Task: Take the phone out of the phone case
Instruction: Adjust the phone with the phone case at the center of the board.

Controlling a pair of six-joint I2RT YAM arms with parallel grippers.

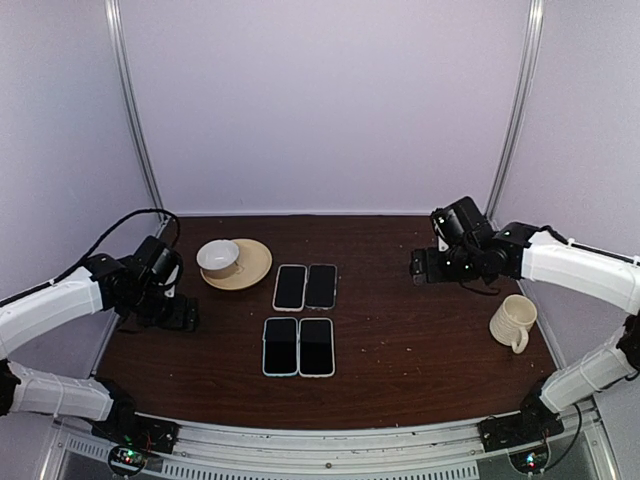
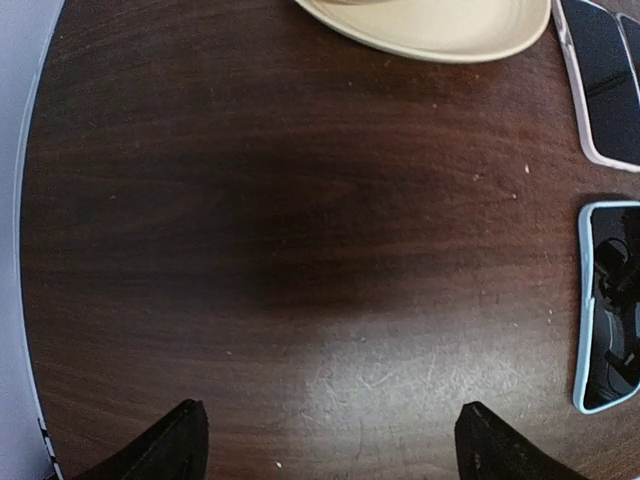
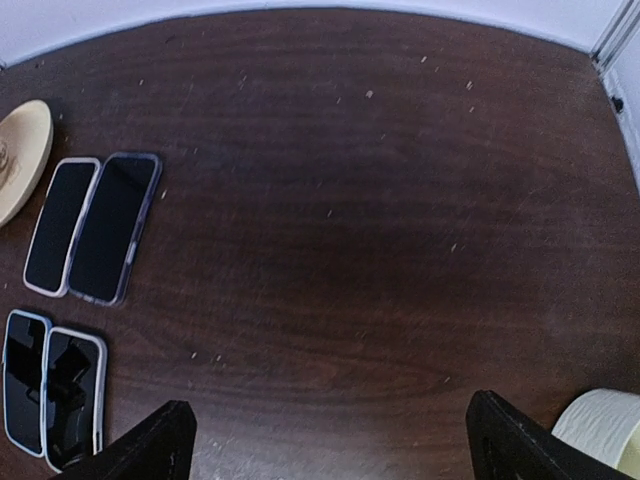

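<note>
- Four phones lie face up in the middle of the table (image 1: 420, 340), in two rows of two, and each phone sits inside its case.
- The back left phone (image 1: 289, 287) has a pale case, and the back right phone (image 1: 321, 286) just beside it has a dark case.
- The front left phone (image 1: 280, 346) has a light blue case, and the front right phone (image 1: 316, 347) has a whitish one.
- A small white bowl (image 1: 218, 257) stands on a tan plate (image 1: 258, 268), left of the back row. I cannot tell what is in the bowl.
- A cream mug (image 1: 514, 323) stands upright near the right edge. Its inside is partly visible.
- The left gripper (image 2: 332, 440) is low over bare wood at the left side, with its fingers spread wide. The light blue case is well to its right.
- The right gripper (image 3: 330, 440) is over the far right part of the table, well apart from the phones, and its fingers are also spread wide.
</note>
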